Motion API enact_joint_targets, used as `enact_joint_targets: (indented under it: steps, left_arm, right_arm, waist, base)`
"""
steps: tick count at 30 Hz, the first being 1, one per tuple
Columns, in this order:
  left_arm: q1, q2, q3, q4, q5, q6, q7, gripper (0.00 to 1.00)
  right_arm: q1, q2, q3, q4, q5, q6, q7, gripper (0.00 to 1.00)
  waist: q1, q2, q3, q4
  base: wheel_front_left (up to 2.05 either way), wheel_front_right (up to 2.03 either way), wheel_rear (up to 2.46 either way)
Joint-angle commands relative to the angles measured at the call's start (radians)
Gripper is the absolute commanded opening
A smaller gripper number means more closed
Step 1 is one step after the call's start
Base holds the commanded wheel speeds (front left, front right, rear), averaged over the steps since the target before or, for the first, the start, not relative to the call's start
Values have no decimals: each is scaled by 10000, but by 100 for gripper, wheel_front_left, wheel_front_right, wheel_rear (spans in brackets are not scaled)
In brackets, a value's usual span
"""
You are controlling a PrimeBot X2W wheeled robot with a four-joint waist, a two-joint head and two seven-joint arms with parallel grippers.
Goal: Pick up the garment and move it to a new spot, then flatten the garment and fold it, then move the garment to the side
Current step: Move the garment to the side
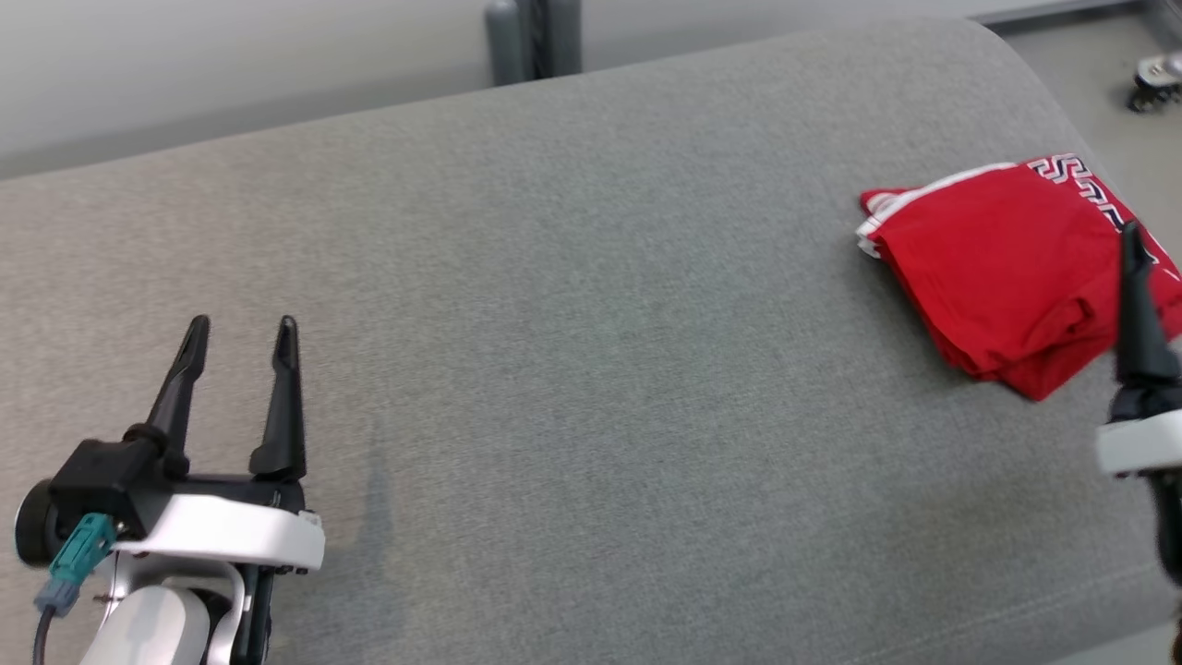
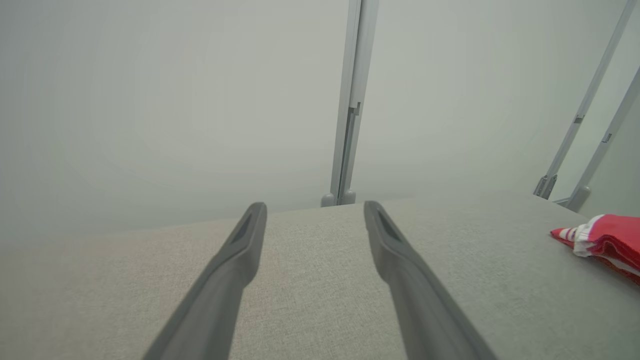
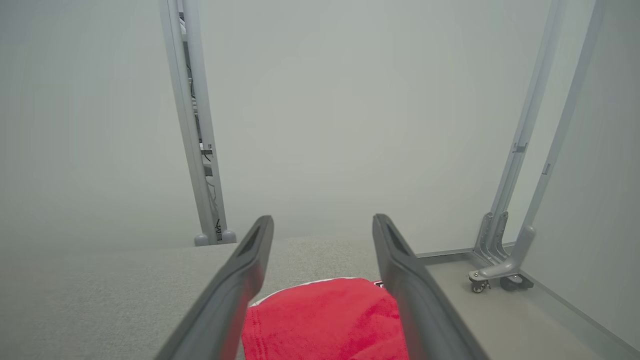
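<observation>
One folded red garment (image 1: 997, 268) lies on the grey cushion (image 1: 591, 369) — seen between the right gripper's (image 3: 321, 220) two spread fingers, not gripped. The left gripper (image 1: 242, 325) — two fingers wide, empty — sits well apart from it.

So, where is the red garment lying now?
In the head view the folded red garment lies at the far right of the grey surface, close to the right gripper.

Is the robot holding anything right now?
No, nothing. The left end effector and right end effector are open; the folded red garment lies free.
</observation>
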Motion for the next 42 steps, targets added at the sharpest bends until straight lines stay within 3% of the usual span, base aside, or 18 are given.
enact_joint_targets:
  steps: [1,6,12,25,42]
  left_arm:
    - [216,4,156,17,-106,104,-87,100]
    - [718,-4,324,-59,-306,200,-186,100]
    - [1185,44,358,-104,-431,187,-216,100]
    - [2071,144,131,-17,-518,237,-81,100]
    - [2217,289,-44,83,-533,252,109,100]
  right_arm:
    - [432,394,32,-599,-352,-3,204,100]
    - [1329,1406,360,-1835,-954,-3,755,100]
    - [2025,1883,380,-2246,-1333,-3,1030,100]
    - [3359,2053,133,-2563,-1698,-3,1648,100]
    - [3920,2268,-129,-2915,-1712,-3,1986,100]
  waist:
    - [0,-1,-495,492]
    - [0,-1,-998,1041]
    - [0,-1,-1488,1451]
    - [0,-1,-2386,1848]
    - [0,-1,-2604,2004]
  base:
    - [0,0,0]
    - [0,0,0]
    - [0,0,0]
    - [0,0,0]
    - [0,0,0]
